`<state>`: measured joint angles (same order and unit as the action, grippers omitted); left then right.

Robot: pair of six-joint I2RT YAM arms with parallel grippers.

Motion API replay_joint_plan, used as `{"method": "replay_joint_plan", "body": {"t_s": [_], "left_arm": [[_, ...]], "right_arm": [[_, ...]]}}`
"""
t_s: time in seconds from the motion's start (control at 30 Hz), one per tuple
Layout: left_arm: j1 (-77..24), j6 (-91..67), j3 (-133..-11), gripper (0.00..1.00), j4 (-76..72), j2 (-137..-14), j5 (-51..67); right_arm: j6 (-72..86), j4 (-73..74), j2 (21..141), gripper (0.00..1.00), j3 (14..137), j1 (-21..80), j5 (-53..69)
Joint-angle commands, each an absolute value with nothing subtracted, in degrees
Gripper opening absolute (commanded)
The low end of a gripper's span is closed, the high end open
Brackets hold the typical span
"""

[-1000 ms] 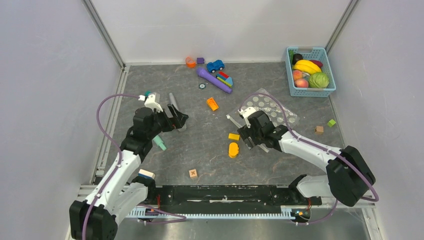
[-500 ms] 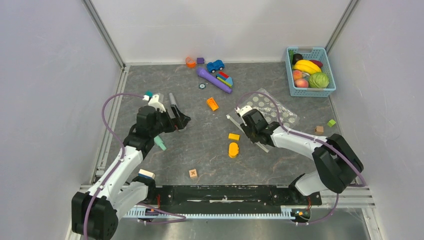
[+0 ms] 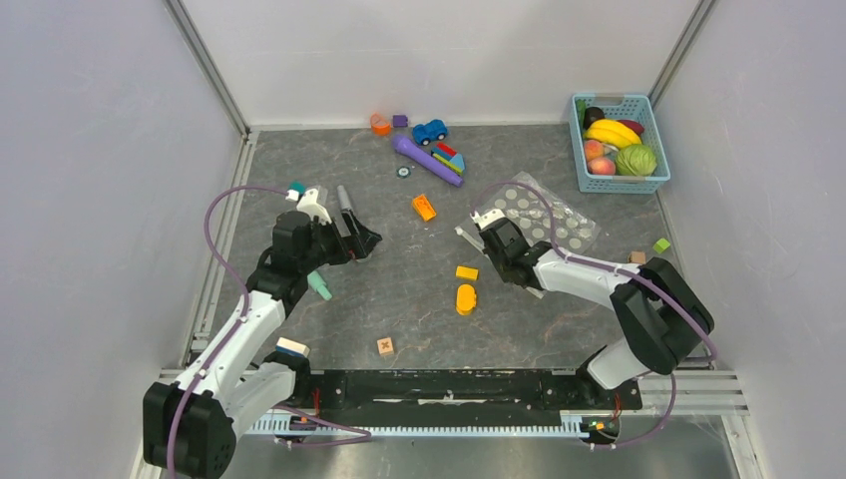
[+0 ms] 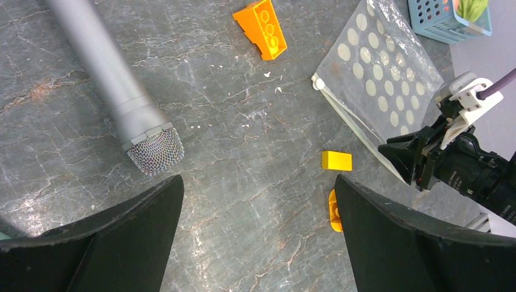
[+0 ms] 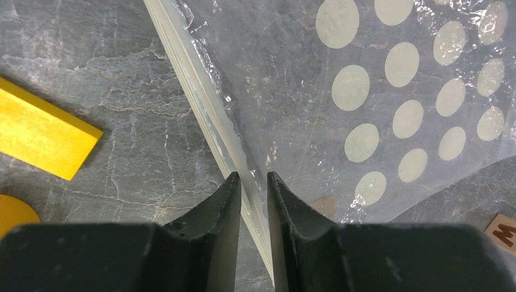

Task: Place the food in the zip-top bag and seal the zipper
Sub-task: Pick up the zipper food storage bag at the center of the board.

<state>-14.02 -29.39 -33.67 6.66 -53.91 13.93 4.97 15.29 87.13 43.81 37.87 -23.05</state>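
Grey microphone (image 4: 112, 85), orange block (image 4: 263, 27) and yellow block (image 4: 336, 160) lie apart.

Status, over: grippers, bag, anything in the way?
Left gripper open, holding nothing. Right gripper pinched on zipper; bag lying flat. Food in blue basket. Yellow block nearby, not blocking.

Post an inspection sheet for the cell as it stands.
Surface: grey marbled tabletop, a few white crumbs.
Job's things: polka-dot bag flat, looks empty; food in the blue basket.
Clutter: microphone, orange brick, yellow blocks, purple toy, blue car.
Grippers: left gripper open, near the microphone; right gripper jaws narrow, astride the zipper, grip unconfirmed.
Cables: purple cable loops on both arms.
Surroundings: white walls, metal frame posts.
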Motion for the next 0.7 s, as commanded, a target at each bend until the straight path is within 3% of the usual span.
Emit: {"method": "replay_joint_plan", "body": {"t_s": [0.0,0.23,0.5,0.67], "left_arm": [[-14.1,-27.6,-35.4,1.00,4.1,-53.8,15.8],[-14.2,-27.4,-35.5,1.00,4.0,-53.9,17.7],[-15.1,-31.5,-35.9,1.00,-1.6,-55.5,27.3],[-22.7,-35.5,-38.4,1.00,-6.1,-59.5,26.1]], "right_arm": [[7.0,12.8,87.7,0.25,45.2,38.0,-26.6],[8.0,11.7,85.1,0.01,44.9,38.0,-29.6],[12.4,3.3,69.7,0.00,40.8,38.0,-21.2],[12.6,-5.0,61.8,0.00,40.0,38.0,-13.3]]}}
